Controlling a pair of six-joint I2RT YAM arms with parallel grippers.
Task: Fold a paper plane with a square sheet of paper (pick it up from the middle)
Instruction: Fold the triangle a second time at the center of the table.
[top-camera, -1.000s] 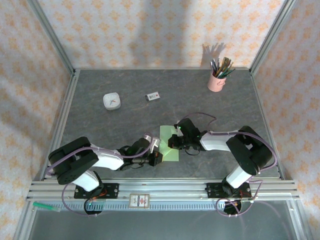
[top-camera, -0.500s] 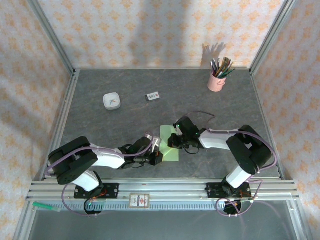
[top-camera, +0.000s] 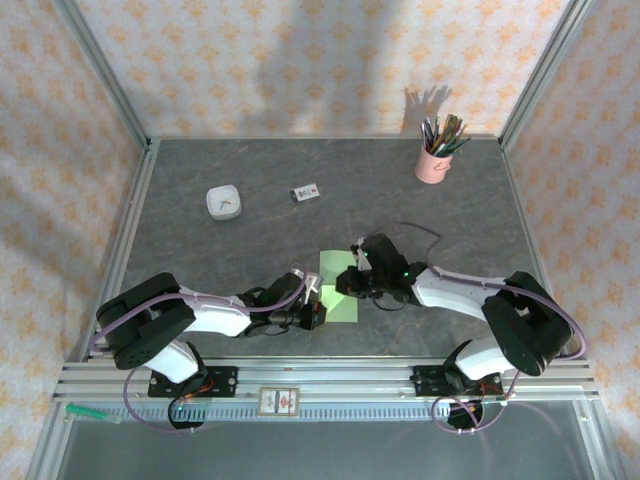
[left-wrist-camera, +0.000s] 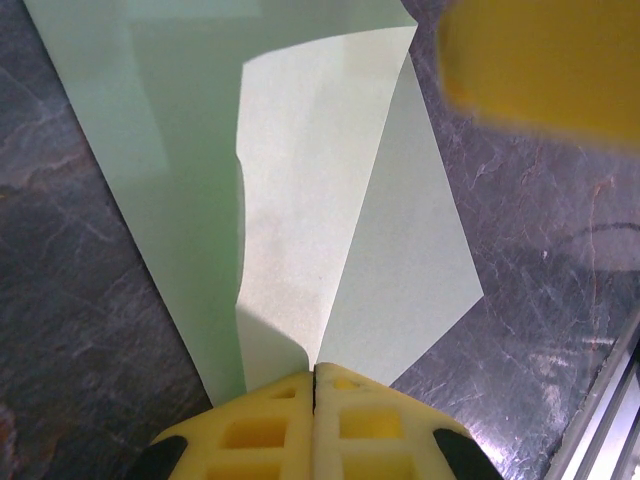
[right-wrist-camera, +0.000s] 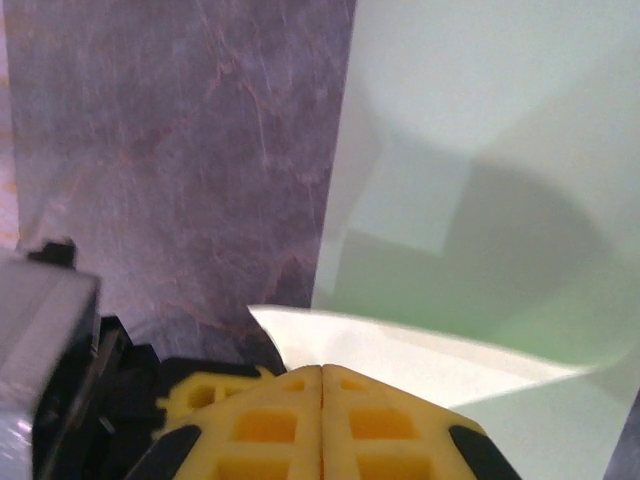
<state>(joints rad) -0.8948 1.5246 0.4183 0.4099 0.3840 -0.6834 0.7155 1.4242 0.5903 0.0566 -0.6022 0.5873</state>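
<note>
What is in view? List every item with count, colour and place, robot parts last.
sheet of paper: one, pale green, partly folded, near middle of the table, between the two grippers
pencil cup: one, pink, holding pencils, far right corner
dish: one, white, square, far left area
card: one, white with dark print, right of the dish
table: one, dark grey, marbled
left gripper: one, yellow fingers, shut on a lifted flap of the sheet of paper
right gripper: one, yellow fingers, shut on nothing, raised above the sheet of paper
</note>
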